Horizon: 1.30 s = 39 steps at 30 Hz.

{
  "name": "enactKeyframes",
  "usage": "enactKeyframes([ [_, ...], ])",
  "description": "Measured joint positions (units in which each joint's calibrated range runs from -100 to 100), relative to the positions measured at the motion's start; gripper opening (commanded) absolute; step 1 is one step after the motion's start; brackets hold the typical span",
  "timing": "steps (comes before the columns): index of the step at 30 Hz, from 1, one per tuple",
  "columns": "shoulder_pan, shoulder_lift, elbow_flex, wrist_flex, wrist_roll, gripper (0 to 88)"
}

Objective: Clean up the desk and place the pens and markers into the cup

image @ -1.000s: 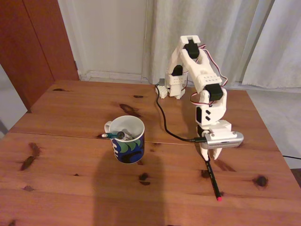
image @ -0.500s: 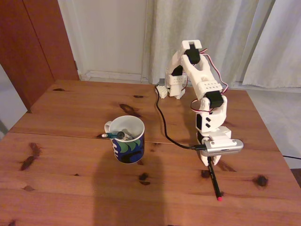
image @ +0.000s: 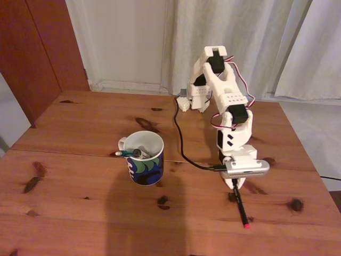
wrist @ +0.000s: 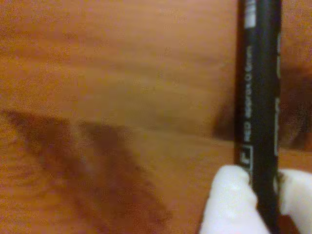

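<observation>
Wrist view: my white two-finger gripper (wrist: 265,200) is closed on the long black pen (wrist: 258,97), lying on the reddish-brown wooden desk (wrist: 122,73).

I work in a home room: pale curtains (image: 234,37) and a wooden door (image: 40,48) behind my arm.

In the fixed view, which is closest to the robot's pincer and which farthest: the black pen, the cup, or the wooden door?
1. Black pen: right at the pincer, between its tips.
2. Cup: to the left, on the desk.
3. Wooden door: far left, beyond the desk.
</observation>
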Motion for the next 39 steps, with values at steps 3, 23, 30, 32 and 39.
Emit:
enactKeyframes([
  [3, 1.76, 0.08, 0.0, -1.08, 0.0, 0.6],
  [23, 13.13, -24.15, 25.82, -37.08, 0.0, 0.7],
  [30, 15.11, -35.93, 40.51, -47.78, 0.0, 0.7],
  [32, 15.47, -38.47, 43.48, -49.44, 0.0, 0.7],
  [39, 18.56, -47.63, 53.16, -53.5, 0.0, 0.7],
])
